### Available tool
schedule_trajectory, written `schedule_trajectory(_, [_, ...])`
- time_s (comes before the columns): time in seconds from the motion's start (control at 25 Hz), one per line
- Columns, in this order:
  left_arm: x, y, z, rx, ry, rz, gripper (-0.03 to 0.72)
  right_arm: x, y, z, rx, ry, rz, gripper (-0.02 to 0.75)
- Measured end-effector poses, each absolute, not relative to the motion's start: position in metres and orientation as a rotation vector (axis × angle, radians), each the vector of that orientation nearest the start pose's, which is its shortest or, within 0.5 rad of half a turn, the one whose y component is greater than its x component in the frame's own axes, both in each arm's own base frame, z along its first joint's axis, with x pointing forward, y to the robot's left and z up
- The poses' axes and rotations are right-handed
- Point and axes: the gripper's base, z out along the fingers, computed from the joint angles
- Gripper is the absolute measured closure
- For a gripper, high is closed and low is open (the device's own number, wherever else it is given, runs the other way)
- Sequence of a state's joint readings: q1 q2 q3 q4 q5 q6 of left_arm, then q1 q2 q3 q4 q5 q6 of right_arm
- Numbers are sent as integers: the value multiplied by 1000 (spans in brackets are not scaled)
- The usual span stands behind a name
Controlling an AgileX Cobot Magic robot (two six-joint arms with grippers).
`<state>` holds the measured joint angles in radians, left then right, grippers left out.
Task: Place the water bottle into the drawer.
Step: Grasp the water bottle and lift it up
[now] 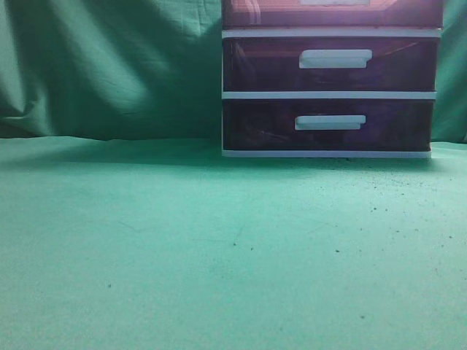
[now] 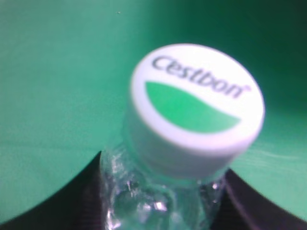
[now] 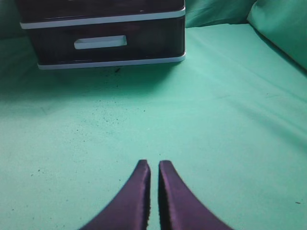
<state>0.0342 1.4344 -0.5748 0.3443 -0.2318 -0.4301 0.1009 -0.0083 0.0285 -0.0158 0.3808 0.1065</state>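
Right, the water bottle is up close in the left wrist view, its white cap with the green swoosh and the Cestbon lettering filling the middle, and the clear neck sits down between two dark shapes at the bottom corners that I take to be the left end effector; it looks clamped around the neck just under the cap, which makes sense as a hold that keeps the bottle hanging upright for carrying, though the contact itself is cut off at the frame edge. Over on the other side, the right end effector is closed, its two dark tips all but touching with only a sliver between them, holding nothing and hanging above the bare green worktop, well short of the white-framed drawer unit. From the front you can see the unit at the back of the worktop, the two lower drawers shut, and the top drawer, the one that matters, only showing its lower strip at the frame's upper edge, so I can't say whether it's pulled out or not. Neither arm nor the bottle shows in that front view. My read: the bottle is in hand and not yet in the drawer.
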Motion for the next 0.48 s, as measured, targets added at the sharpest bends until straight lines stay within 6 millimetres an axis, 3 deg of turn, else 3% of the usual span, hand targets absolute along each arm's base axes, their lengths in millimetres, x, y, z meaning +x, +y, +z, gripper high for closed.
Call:
schedule_trajectory(0.16, [272, 1, 201, -31, 2120, -107, 438, 52, 5, 170, -5, 1886, 126, 690])
schedule_trajectory(0.32, [268, -1, 208, -29, 2112, -121, 423, 52, 5, 170, -5, 1886, 126, 690])
schedule_trajectory(0.48, [256, -22, 236, 78, 2037, -173, 423, 52, 5, 170, -5, 1886, 126, 690])
